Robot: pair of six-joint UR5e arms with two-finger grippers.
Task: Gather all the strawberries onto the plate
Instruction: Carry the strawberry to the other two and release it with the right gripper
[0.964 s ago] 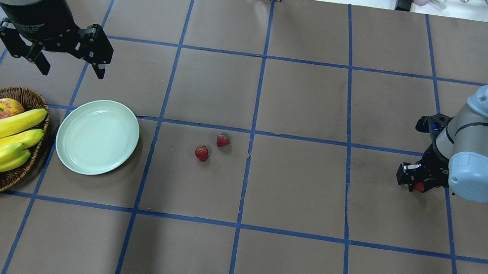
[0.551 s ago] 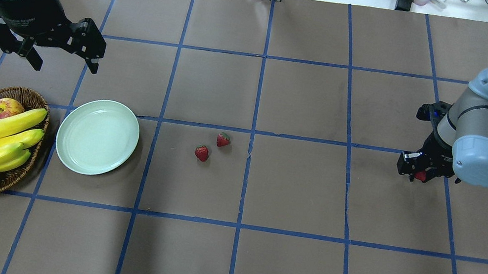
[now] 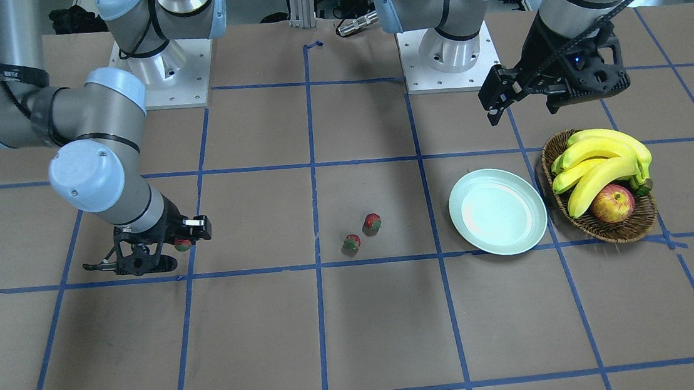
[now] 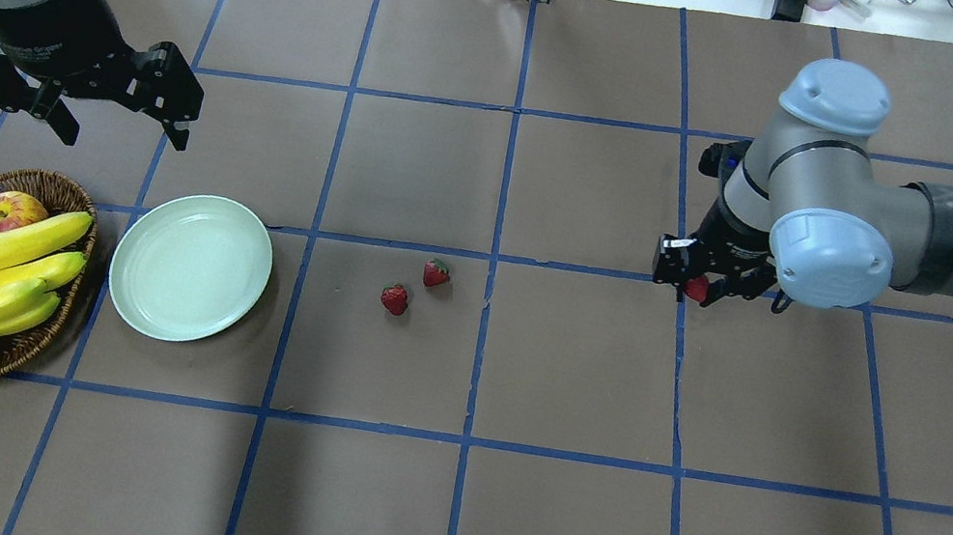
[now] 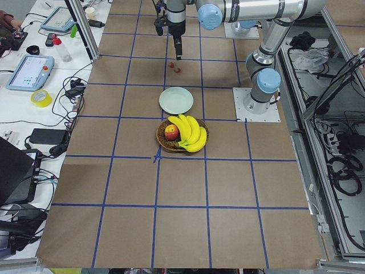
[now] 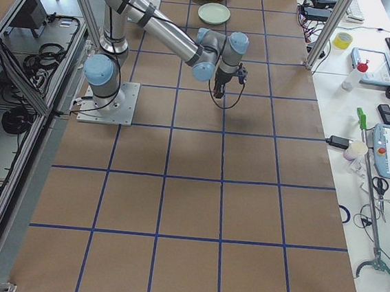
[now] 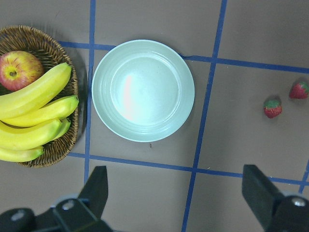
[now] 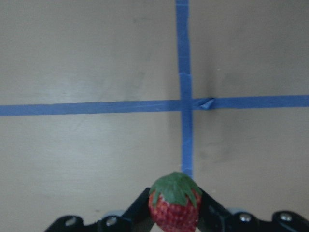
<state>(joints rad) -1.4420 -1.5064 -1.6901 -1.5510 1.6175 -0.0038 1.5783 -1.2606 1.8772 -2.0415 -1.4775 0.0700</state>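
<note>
The right pincer (image 4: 698,286) is clamped on one strawberry (image 8: 174,208) above the worktop (image 4: 575,373). Two other strawberries (image 4: 394,299) (image 4: 435,274) lie near the plate (image 4: 190,267). The left pincer (image 4: 124,136) hovers, fingers apart.

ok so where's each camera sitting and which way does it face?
Front-facing: across the table, facing both bases.
Overhead: from behind, looking forward and down; left gripper, right gripper.
Exterior left: table's left end; basket near, bases right.
Exterior right: opposite end; right arm near, plate far.
Left wrist: down on plate; own fingers below.
Right wrist: down on table; strawberry in own fingers.
Shared: overhead and left wrist show plate beside basket.
</note>
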